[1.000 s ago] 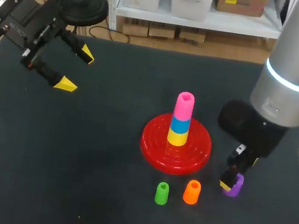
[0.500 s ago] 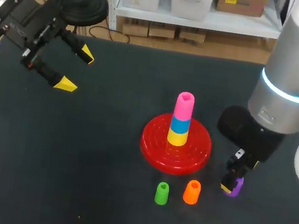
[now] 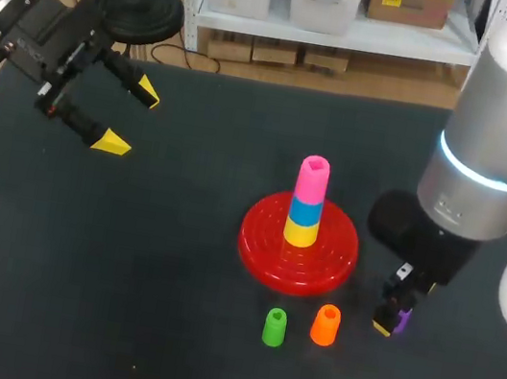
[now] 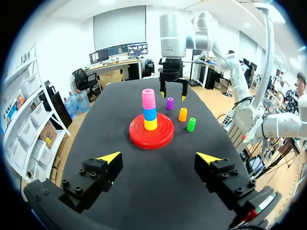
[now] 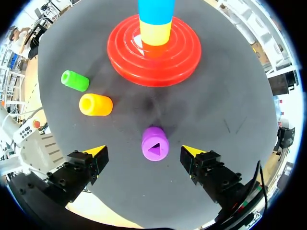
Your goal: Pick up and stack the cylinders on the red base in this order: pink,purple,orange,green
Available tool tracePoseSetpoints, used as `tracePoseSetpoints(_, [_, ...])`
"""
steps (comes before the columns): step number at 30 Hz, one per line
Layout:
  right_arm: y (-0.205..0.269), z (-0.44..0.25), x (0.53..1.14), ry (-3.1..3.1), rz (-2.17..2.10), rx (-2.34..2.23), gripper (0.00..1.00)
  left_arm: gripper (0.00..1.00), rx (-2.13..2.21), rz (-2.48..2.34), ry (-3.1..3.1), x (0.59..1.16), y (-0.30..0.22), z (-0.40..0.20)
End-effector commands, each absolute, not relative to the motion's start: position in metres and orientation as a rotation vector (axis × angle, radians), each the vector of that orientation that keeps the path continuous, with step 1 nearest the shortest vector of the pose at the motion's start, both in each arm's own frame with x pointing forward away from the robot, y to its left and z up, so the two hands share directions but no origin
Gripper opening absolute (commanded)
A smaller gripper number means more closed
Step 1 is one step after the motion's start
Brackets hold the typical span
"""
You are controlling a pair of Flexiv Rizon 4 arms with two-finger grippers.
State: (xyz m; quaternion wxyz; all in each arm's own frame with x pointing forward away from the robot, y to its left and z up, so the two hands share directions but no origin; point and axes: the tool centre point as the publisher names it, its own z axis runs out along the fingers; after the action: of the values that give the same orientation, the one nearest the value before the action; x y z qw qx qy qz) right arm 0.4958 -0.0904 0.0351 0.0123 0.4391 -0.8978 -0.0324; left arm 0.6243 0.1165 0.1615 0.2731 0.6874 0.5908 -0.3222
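Observation:
The red base (image 3: 259, 244) stands mid-table with a yellow, a blue and a pink cylinder (image 3: 313, 178) stacked on its peg. To its near right the purple cylinder (image 3: 399, 320) stands upright on the table. My right gripper (image 3: 391, 315) hangs over it. In the right wrist view the purple cylinder (image 5: 155, 143) sits between the open fingers of the right gripper (image 5: 144, 152), neither touching it. The orange cylinder (image 3: 325, 325) and green cylinder (image 3: 275, 327) stand in front of the base. My left gripper (image 3: 132, 119) is open and holds nothing, raised at the far left.
The dark tabletop (image 3: 122, 275) stretches wide to the left of the base. In the right wrist view the orange cylinder (image 5: 96, 104) and green cylinder (image 5: 75, 80) lie off to one side of the purple one, well apart from the fingers.
My right arm has come down over the purple cylinder, which is now more hidden in the head view. The left arm has not moved.

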Motion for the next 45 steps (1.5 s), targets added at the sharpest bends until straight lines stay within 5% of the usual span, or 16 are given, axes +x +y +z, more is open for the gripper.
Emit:
tracePoseSetpoints(1, [-0.0906,0.0323,0.4941,-2.806,-0.097,1.37,1.0,1.0,1.848,-0.864,1.588,0.6235,0.1169,0.1608])
tracePoseSetpoints(20, [-0.0877,0.0257,0.4944,-2.789,-0.116,1.381,1.0,1.0,1.848,-0.864,1.588,0.6235,0.1169,0.1608])
tracePoseSetpoints(21, [-0.0876,0.0256,0.4944,-2.789,-0.114,1.382,0.56,1.0,1.848,-0.864,1.588,0.6235,0.1169,0.1608])
tracePoseSetpoints(22, [-0.0876,0.0256,0.4944,-2.79,-0.114,1.382,0.47,1.0,1.848,-0.864,1.588,0.6235,0.1169,0.1608])
tracePoseSetpoints(23, [-0.0876,0.0255,0.4943,-2.789,-0.111,1.383,0.05,1.0,1.848,-0.864,1.588,0.6235,0.1169,0.1608])
tracePoseSetpoints(24, [-0.0878,0.0252,0.4943,-2.789,-0.11,1.383,0.0,1.0,1.848,-0.864,1.588,0.6235,0.1169,0.1608])
tracePoseSetpoints(45, [-0.0896,0.0264,0.4953,-2.788,-0.121,1.392,0.0,1.0,1.848,-0.864,1.588,0.6235,0.1169,0.1608])
